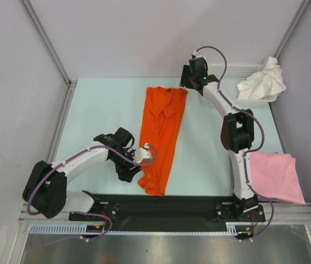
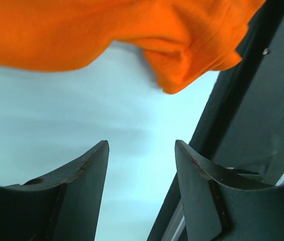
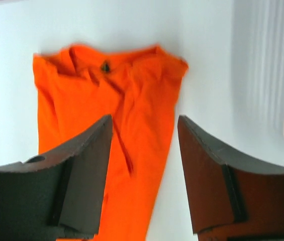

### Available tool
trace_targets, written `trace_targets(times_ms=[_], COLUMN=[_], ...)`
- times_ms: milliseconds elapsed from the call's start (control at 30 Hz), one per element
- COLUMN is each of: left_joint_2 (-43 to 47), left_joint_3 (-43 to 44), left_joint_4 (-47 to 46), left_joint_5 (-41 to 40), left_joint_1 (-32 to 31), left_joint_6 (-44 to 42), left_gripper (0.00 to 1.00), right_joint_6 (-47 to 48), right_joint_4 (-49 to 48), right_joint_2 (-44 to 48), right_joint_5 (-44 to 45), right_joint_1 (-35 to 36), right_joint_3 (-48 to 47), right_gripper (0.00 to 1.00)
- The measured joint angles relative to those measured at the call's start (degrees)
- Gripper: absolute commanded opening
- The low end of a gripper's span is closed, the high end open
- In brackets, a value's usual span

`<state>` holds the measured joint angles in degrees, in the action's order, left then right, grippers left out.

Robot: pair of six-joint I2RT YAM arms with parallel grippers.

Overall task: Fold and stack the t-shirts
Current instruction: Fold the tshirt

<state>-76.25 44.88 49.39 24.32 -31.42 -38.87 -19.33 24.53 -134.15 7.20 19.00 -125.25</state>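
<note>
The bright orange t-shirt [image 1: 161,135] lies folded lengthwise in a long strip down the middle of the table, collar at the far end. My left gripper [image 1: 129,171] is open and empty just left of the shirt's near hem, which fills the top of the left wrist view [image 2: 182,40]. My right gripper [image 1: 186,82] is open and empty above the table just right of the collar end, and its wrist view looks down on the shirt [image 3: 131,115]. A folded pale pink t-shirt [image 1: 276,176] lies at the near right. A white t-shirt [image 1: 263,80] is bunched in the basket.
The white lattice basket [image 1: 228,72] stands at the far right corner. A black base strip [image 1: 161,206] runs along the near table edge below the orange shirt's hem, also seen in the left wrist view [image 2: 252,115]. Enclosure walls surround the table.
</note>
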Motion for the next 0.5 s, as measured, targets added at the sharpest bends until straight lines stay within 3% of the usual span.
trace_targets(times_ms=[133,267,500], left_joint_2=[0.76,1.51,3.15], left_joint_3=[0.31,0.33,-0.59], left_joint_4=[0.48,0.37,-1.2], left_joint_5=[-2.89,-3.96,-4.68], left_joint_1=[0.0,0.04,0.04], left_joint_6=[1.18,2.54,4.61], left_gripper=[0.61,0.61,0.61], right_joint_6=[-1.86,-5.18,-9.18], right_joint_4=[-1.42,-3.74,-6.43], right_joint_2=[10.19,12.7,8.63], right_joint_5=[0.22,-2.43,-8.33], right_joint_1=[0.59,0.92,1.16], right_joint_3=[17.0,29.4,31.32], right_gripper=[0.57,0.52,0.46])
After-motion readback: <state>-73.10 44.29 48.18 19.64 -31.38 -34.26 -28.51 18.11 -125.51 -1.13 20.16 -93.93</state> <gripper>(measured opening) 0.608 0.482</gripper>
